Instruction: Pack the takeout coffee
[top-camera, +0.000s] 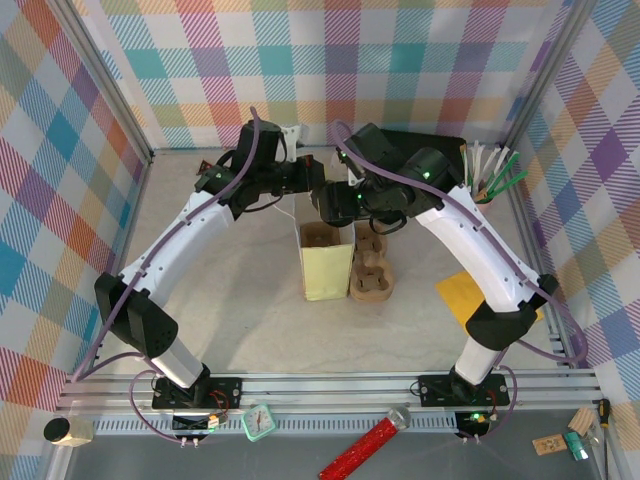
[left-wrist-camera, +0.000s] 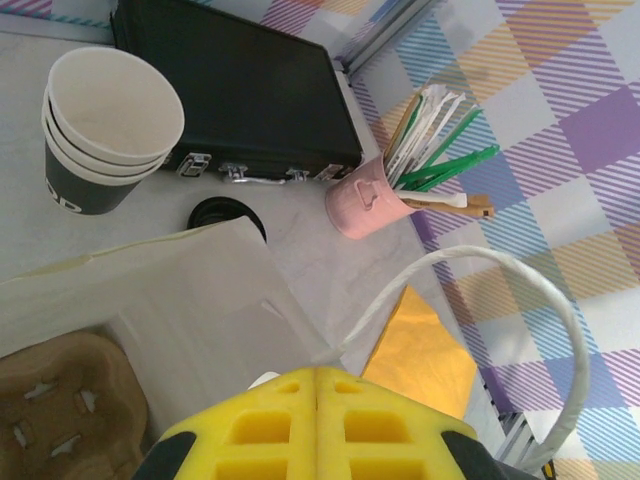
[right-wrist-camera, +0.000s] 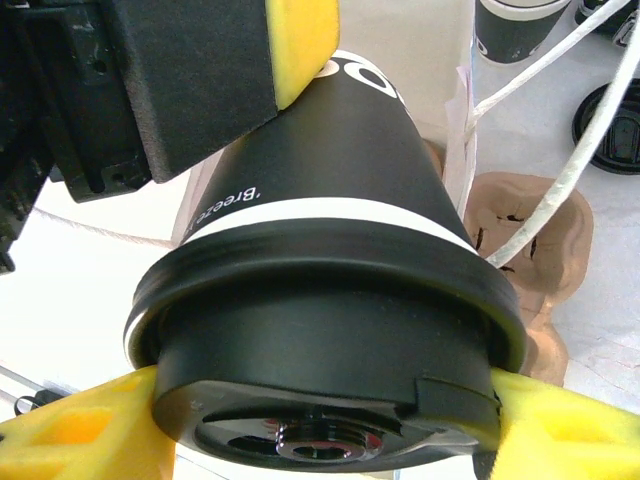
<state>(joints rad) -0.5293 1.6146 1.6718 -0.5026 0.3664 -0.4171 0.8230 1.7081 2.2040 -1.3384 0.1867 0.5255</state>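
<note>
Two arms meet over an upright yellow paper bag (top-camera: 327, 270) at mid-table (top-camera: 250, 320), with a brown cardboard cup carrier (top-camera: 370, 275) just beside the bag on the right. The right gripper (right-wrist-camera: 320, 430) pinches the takeout coffee (right-wrist-camera: 320, 180) by its black lid, one yellow finger on each side. The cup is tipped with its lid toward the wrist camera, above the bag mouth and carrier. The left gripper (left-wrist-camera: 318, 385) has its fingers pressed together. The bag's white handle cord (left-wrist-camera: 520, 275) arches beside them, but whether it is pinched cannot be told. Its padded finger crowds the cup's far end. Behind stand stacked lidless cups (left-wrist-camera: 100, 140), a loose black lid (left-wrist-camera: 225, 215), a black case (left-wrist-camera: 240, 90), a pink utensil pot (left-wrist-camera: 360, 205) and a yellow sheet (left-wrist-camera: 425, 350).
</note>
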